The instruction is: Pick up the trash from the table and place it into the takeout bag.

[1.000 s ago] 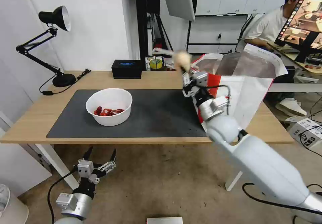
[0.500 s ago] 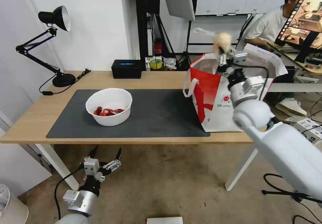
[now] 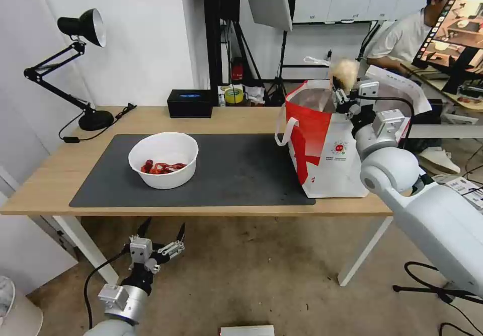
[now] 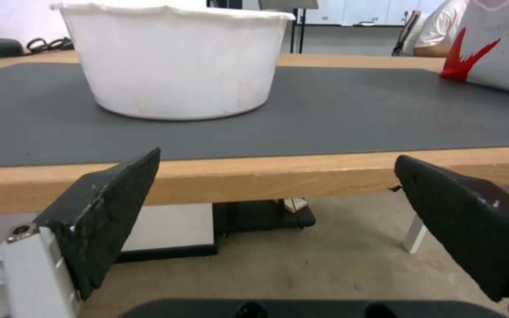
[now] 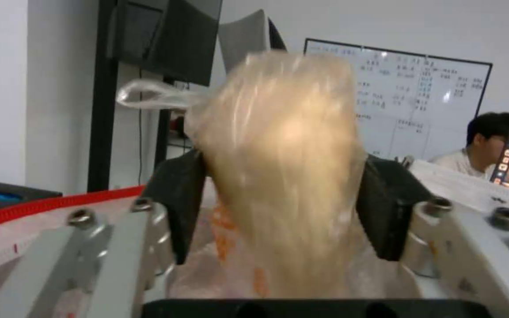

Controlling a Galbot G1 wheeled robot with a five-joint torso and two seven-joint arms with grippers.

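Observation:
A tan onion-like ball [image 3: 344,69] wrapped in thin clear plastic sits between the pads of my right gripper [image 3: 343,82], which is opening just above the open mouth of the red-and-white takeout bag [image 3: 327,150]. In the right wrist view the ball [image 5: 281,176] is between the opening fingers, with the bag's red rim [image 5: 48,205] below. A white bowl [image 3: 163,166] with red scraps stands on the dark mat [image 3: 236,170] of the table [image 3: 236,117]. My left gripper [image 3: 163,227] hangs open below the table's front edge, facing the bowl [image 4: 175,57].
A black desk lamp [image 3: 83,29] stands at the table's back left, with a black tissue box [image 3: 190,103] at the back edge. A white table leg [image 3: 80,240] is left of my left gripper. The takeout bag fills the table's right end.
My right gripper has carried the ball from over the mat, up and to the right, to just above the bag's mouth. My left gripper has drifted slightly right.

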